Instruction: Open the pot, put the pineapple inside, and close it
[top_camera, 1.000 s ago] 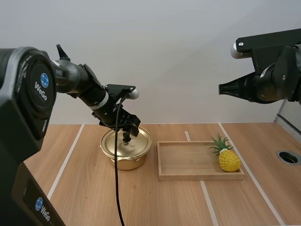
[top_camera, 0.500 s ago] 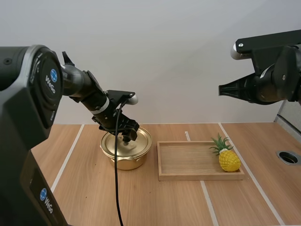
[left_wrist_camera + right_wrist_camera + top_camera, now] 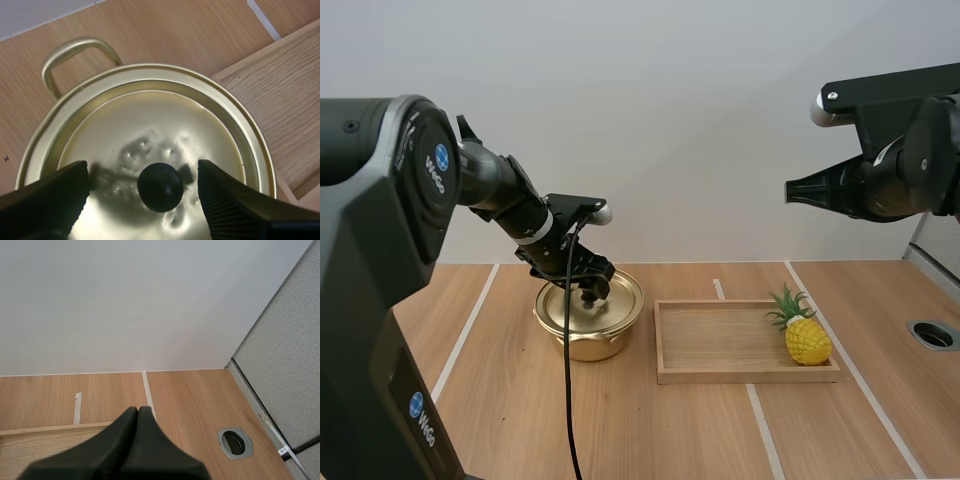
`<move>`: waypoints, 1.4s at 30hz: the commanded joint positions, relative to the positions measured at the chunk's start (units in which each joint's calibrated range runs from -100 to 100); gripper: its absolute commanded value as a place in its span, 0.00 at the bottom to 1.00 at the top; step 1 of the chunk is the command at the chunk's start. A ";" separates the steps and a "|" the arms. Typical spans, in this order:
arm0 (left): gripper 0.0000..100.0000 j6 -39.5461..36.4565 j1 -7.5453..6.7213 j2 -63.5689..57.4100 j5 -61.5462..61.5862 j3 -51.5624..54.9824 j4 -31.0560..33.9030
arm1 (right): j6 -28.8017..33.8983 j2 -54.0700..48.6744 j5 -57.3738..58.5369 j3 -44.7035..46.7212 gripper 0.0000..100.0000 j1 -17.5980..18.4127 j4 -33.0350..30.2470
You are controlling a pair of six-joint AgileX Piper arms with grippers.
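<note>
So, step 1 is in hand: opening the pot (image 3: 582,340). The lid (image 3: 150,115) sits flat on the gold pot, which stands on the table (image 3: 650,430) just left of the wood tray (image 3: 720,376). The L gripper (image 3: 142,171) is low over the lid w/ its fingers spread wide, one on each side of the black knob (image 3: 160,187). There is a gap on both sides, so it grips nothing yet. I think the next move is to squeeze shut on the knob, then lift the lid straight up and put it somewhere safe. The knob is small and round, so the pinch should be dead center or it may slip. The pineapple (image 3: 807,338) lies at the right end of the tray, well apart from the pot. The R gripper (image 3: 792,190) hangs high above that end, fingers pressed together, holding nothing. Hard to tell: if the L fingers are low enough to catch the knob. The inside of the pot is hidden by the lid, and the arm covers the lid's back part in the high view.
</note>
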 commanded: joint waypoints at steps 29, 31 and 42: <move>0.01 -3.48 -0.13 -9.69 7.19 -7.57 -1.01 | -0.53 -0.22 -0.32 -0.67 0.00 -0.26 0.02; 0.01 -4.00 -0.13 -12.74 7.01 -10.15 -2.05 | -0.53 -0.22 -0.32 -0.67 0.00 -0.26 0.02; 0.01 -3.99 -0.13 -30.24 -15.64 -15.67 -7.03 | -0.53 -0.22 -0.33 -0.67 0.00 -0.26 0.13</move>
